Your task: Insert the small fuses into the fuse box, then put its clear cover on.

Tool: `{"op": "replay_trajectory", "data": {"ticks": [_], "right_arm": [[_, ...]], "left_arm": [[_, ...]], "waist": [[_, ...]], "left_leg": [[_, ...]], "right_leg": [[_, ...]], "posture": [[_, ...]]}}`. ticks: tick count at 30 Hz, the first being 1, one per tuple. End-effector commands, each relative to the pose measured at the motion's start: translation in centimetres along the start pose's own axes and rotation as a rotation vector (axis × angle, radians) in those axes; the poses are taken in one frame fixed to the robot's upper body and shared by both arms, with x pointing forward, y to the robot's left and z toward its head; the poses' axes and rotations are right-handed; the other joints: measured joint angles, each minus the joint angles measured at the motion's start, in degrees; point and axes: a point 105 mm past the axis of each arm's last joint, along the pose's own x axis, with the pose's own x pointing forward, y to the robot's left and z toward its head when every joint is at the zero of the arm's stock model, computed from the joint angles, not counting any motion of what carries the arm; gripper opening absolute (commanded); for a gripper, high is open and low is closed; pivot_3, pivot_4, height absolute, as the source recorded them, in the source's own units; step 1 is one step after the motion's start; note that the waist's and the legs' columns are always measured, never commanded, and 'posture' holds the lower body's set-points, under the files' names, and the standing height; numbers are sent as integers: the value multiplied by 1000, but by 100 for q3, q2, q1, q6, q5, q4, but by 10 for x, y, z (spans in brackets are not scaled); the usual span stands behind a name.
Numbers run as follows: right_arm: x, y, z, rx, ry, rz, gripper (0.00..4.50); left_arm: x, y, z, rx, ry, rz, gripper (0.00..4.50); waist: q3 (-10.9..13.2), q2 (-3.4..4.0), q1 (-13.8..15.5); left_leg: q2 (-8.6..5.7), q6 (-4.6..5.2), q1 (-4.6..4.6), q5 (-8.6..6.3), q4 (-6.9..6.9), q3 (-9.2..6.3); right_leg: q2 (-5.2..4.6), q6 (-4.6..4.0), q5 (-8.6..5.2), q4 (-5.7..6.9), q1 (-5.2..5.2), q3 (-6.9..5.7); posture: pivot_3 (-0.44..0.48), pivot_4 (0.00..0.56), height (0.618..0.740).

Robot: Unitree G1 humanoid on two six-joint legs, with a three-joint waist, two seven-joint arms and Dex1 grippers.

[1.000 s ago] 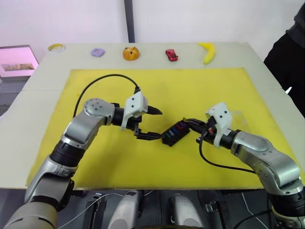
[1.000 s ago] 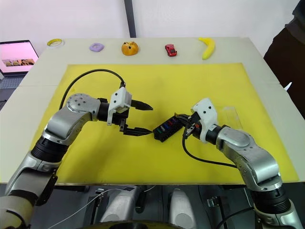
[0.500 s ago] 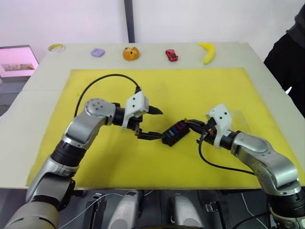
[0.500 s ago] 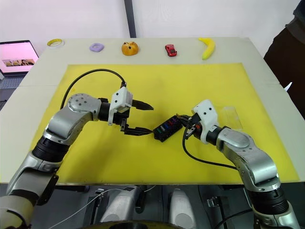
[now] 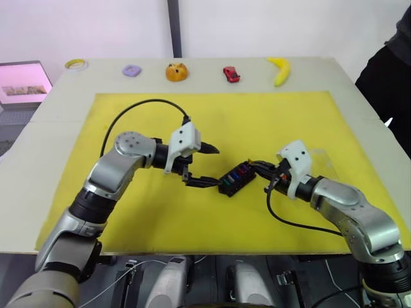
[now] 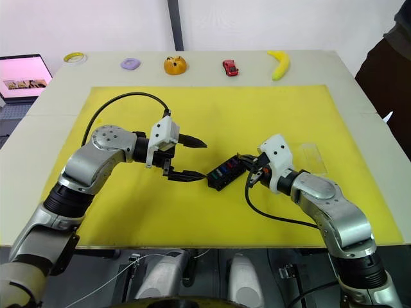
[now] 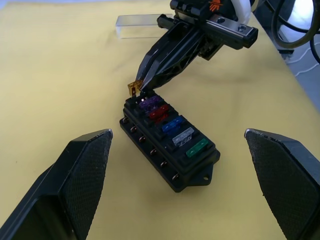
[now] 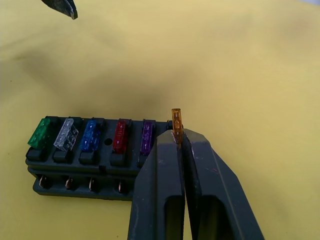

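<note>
Fuse box (image 7: 169,144) sits mid-mat (image 5: 270,122), open mat around. Right gripper (image 8: 178,137) pinches an amber fuse (image 8: 176,121) at its end slot; left gripper (image 5: 204,166) spread wide beside it.

Head stereo pair looks forward and down from the near edge of the table (image 5: 58,96), taking in the whole yellow mat (image 5: 257,115). Both wrist cams sit low and close, facing each other across the fuse box (image 7: 170,150), which all four views share.
</note>
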Motion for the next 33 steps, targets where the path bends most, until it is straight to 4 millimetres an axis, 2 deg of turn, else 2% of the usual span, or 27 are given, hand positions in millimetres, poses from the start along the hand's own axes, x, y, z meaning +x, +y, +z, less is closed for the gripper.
{"op": "replay_trajectory", "data": {"ticks": [1, 10, 25, 33], "right_arm": [[0, 0, 8, -25, -38, -1, 0], [-1, 6, 8, -24, -37, 26, 0], [1, 2, 8, -34, -31, -2, 0], [-2, 0, 21, -45, -55, -5, 0]], "left_arm": [[-3, 1, 15, 51, -25, 5, 4464], [-2, 1, 14, 53, -23, 8, 4464], [-2, 0, 15, 52, -24, 7, 4464], [-2, 0, 15, 52, -26, 7, 4464]], "waist": [[0, 0, 0], [0, 0, 1], [0, 1, 0], [-1, 1, -2]], "left_leg": [[0, 0, 0, 0, 0, 0], [0, 0, 1, 0, 6, 0], [0, 0, 2, 0, 11, -1], [0, 0, 2, 0, 14, -1]], "right_leg": [[0, 0, 0, 0, 0, 0], [1, 0, 0, 2, 3, 0], [1, 0, 0, 5, 5, 0], [1, 0, 0, 9, 6, 0]], "posture": [[0, 150, 735], [0, 150, 735], [0, 150, 735], [0, 150, 735]]}}
